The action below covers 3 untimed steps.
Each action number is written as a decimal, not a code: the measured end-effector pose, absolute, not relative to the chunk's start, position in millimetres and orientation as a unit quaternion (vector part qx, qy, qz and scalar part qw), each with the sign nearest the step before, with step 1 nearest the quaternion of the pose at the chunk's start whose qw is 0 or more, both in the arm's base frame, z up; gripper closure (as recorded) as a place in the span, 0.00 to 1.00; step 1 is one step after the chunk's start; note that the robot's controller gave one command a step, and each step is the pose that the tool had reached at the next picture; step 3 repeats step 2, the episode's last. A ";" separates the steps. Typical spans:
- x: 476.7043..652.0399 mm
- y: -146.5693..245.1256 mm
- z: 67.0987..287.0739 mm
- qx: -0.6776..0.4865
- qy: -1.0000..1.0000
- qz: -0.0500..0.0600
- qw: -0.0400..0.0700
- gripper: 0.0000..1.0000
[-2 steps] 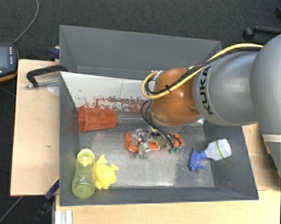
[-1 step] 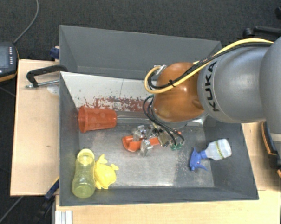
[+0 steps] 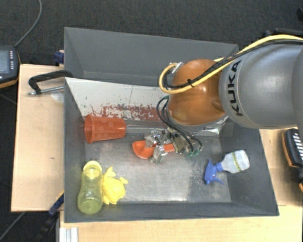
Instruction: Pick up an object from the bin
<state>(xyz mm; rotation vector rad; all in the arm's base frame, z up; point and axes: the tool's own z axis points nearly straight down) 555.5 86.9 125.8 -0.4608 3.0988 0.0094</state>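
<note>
A grey metal bin (image 3: 72,154) is seen from above. A big grey arm (image 3: 273,83) is stretched into it from the right side. A round orange cover (image 3: 192,97) is fixed at the wrist of the arm, and yellow and black cables (image 3: 166,78) are looped around it.

The gripper (image 3: 160,146) is lowered to the bin floor near the middle, a little closer to the back wall than to the front wall. A small orange plastic piece (image 3: 140,149) with a rounded shape is seen on the floor just to the left of it. The piece is right up against the tip of the gripper, and the two look to be touching. Whether the gripper is released or clenched cannot be told, because its tip is mixed up with wires and shiny parts. It also cannot be told if the orange piece is gripped or is only lying beside it.

A red-orange plastic cup (image 3: 105,128) is laid on its side near the back left corner, with its wider end turned to the left wall. It is kept apart from the gripper. A clear yellow-green plastic bottle (image 3: 90,188) is laid by the front left corner, and a crumpled yellow soft thing (image 3: 113,187) is pressed against its right side. A small clear spray bottle with a blue head (image 3: 224,167) is laid near the right wall, with the blue head turned to the left. Reddish-brown specks (image 3: 127,111) are spread along the bottom of the back wall.
</note>
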 end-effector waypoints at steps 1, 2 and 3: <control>556.2 87.3 138.4 -0.147 0.989 0.003 0.006 1.00; 556.1 87.6 147.5 -0.147 0.989 0.003 0.006 1.00; 556.1 87.6 147.5 -0.147 0.989 0.003 0.006 1.00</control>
